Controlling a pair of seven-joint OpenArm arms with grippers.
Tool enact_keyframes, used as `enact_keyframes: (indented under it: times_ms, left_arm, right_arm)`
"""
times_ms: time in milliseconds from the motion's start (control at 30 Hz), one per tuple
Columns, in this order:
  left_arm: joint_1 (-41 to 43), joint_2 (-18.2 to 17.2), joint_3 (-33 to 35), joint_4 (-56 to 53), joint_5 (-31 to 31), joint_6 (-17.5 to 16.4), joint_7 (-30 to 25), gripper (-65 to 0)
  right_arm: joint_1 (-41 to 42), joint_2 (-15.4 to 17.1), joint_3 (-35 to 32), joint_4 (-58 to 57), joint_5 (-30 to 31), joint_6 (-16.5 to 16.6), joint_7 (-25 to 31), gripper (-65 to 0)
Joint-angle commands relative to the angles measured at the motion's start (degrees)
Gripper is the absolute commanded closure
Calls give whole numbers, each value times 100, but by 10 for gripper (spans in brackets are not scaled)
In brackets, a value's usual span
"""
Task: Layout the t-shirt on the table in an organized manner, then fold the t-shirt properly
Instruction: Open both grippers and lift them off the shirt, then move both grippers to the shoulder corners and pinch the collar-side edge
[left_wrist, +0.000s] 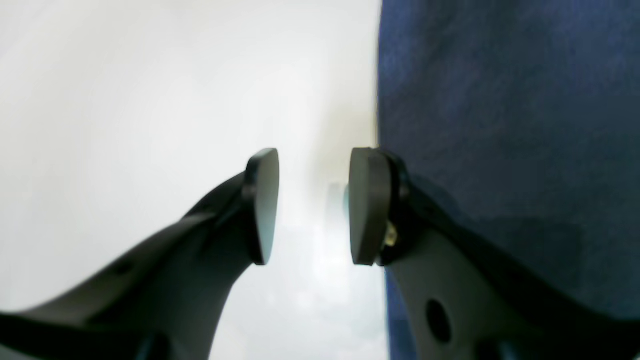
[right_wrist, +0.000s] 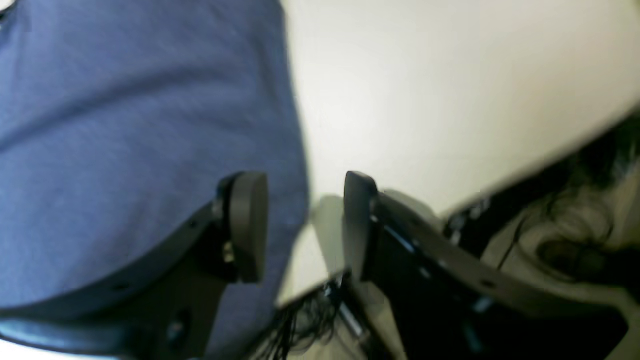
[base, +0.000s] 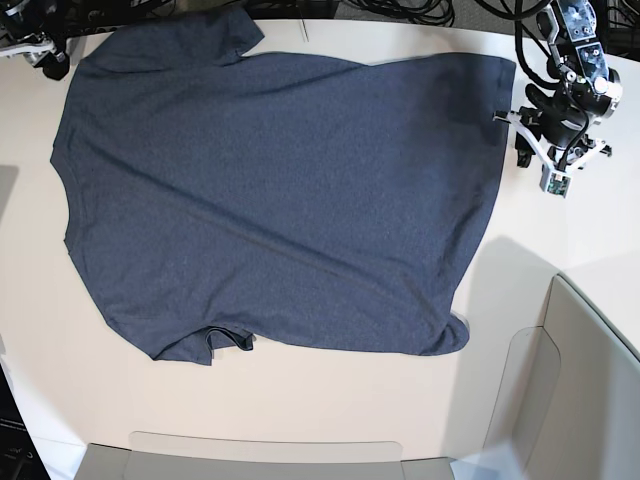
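t-shirt (base: 270, 190) lies flat on counter (base: 300, 410), soft and limp; both pincers (left_wrist: 312, 205) (right_wrist: 305, 225) apart, empty; grip hem corners at frame right.

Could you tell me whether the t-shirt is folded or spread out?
Spread out: the t-shirt lies flat in one layer on the table, no fold made.

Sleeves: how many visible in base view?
2. One sleeve lies at the top left of the t-shirt, pointing to the table's far edge. The other sleeve is folded at the lower left. None seems hidden.
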Motion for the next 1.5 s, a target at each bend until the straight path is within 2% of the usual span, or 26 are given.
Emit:
enact_keyframes:
  times_ms: [0, 233, 600, 1033, 1100, 1167, 1200, 1233, 1367, 1467]
  left_arm:
    - [-14, -62, -25, 90, -11, 22, -86, -221]
    - [-14, -62, -16, 90, -11, 22, -95, -221]
    - [-14, -44, 2, 90, -11, 22, -69, -221]
    - [-5, -44, -33, 81, -11, 22, -60, -221]
    - [-14, -44, -42, 81, -11, 22, -51, -224]
    - [-14, -62, -51, 90, -11, 22, -51, -224]
    - [-14, -62, -60, 99, -11, 22, -51, -224]
    - [-14, -62, -104, 99, -11, 22, -51, -224]
    - [-14, -44, -666, 99, -90, -39, 178, -224]
    - [-23, -44, -1255, 81, -767, -470, 714, -224]
  right_arm:
    - [-28, 90, 63, -96, 94, 206, -248, -261]
    - [16, 108, -7, -799, 23, 258, -248, -261]
    - [34, 20, -702, -843, 23, 258, -240, -261]
    - [-116, -68, -719, -852, 14, 258, -253, -256]
    - [-116, -68, -719, -852, 6, 232, -253, -199]
    - [-107, -68, -728, -913, -38, 232, -253, -101]
    - [-89, -42, -816, -949, -100, 232, -253, -30]
    - [-89, -15, -930, -975, -179, 232, -248, 0]
    - [-63, 29, -1291, -1054, -460, 232, -213, 0]
    - [-63, 20, -1467, -1168, -460, 232, -46, 0]
